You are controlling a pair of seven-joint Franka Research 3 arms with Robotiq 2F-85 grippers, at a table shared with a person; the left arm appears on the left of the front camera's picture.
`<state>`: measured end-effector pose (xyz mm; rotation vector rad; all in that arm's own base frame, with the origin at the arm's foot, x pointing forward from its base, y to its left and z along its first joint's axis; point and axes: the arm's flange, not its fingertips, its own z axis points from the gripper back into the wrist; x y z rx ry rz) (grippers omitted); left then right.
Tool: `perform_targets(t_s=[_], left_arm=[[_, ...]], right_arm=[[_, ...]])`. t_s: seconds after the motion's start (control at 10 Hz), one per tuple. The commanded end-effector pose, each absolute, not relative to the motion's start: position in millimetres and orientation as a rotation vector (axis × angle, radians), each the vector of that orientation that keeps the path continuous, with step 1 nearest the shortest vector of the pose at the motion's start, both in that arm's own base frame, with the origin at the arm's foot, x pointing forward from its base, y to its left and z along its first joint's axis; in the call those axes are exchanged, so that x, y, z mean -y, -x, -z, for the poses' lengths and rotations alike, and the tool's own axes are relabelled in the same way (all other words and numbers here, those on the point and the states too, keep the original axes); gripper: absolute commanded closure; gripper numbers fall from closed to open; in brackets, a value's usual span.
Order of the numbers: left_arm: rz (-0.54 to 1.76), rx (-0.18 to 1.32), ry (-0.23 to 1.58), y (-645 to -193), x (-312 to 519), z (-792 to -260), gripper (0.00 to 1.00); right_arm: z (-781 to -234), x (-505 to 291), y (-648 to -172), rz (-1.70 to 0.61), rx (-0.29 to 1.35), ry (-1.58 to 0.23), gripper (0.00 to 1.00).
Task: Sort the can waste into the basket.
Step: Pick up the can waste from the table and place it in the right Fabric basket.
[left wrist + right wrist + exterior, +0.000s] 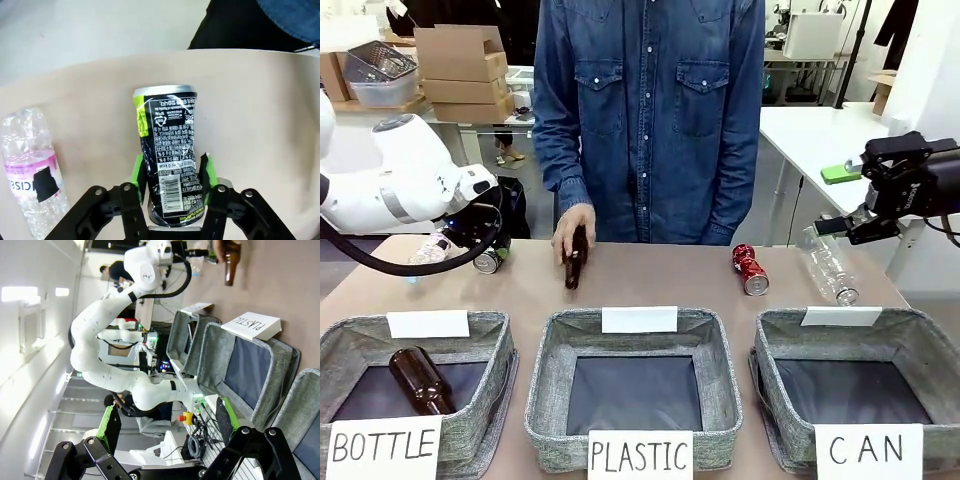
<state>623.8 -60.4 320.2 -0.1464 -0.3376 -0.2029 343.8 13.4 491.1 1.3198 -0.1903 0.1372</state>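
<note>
Lying near the table's (250, 100) far left edge, the black can (167, 150) sits clamped in the left gripper (172, 167), a green pad against each side and its lower end in view between the fingers. A clear bottle (32, 160), cut off by the frame, lies just beside it. The red can (751, 269) rests beyond the CAN basket (920, 325), with bare table between them. The right gripper (167, 422) hangs wide open and empty.

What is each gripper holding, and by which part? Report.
The left gripper grips the black can by its sides, near one end. The right gripper holds nothing.

left arm (405, 180): low, jaws clamped | right arm (942, 188): raised, jaws wide apart
</note>
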Motion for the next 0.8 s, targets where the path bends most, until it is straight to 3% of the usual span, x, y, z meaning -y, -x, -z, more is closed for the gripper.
perform_targets(t_s=[0.0, 0.2, 0.3, 0.5, 0.7], left_arm=[[0.176, 0.348, 0.120, -620, 59, -317, 1.00], [0.206, 0.312, 0.105, -609, 45, -330, 1.00], [0.294, 0.269, 0.127, -583, 26, -362, 1.00], [0.590, 0.172, 0.296, -503, -29, -445, 1.00], [0.782, 0.178, 0.510, -427, -86, -490, 1.00]], right_arm=[[-491, -16, -346, -0.154, 0.221, -1.343, 0.00], [-491, -16, -346, -0.154, 0.221, -1.343, 0.00], [-491, -16, -346, -0.154, 0.221, -1.343, 0.00], [-491, -16, -346, -0.154, 0.221, -1.343, 0.00], [-491, -16, -346, -0.154, 0.221, -1.343, 0.00]])
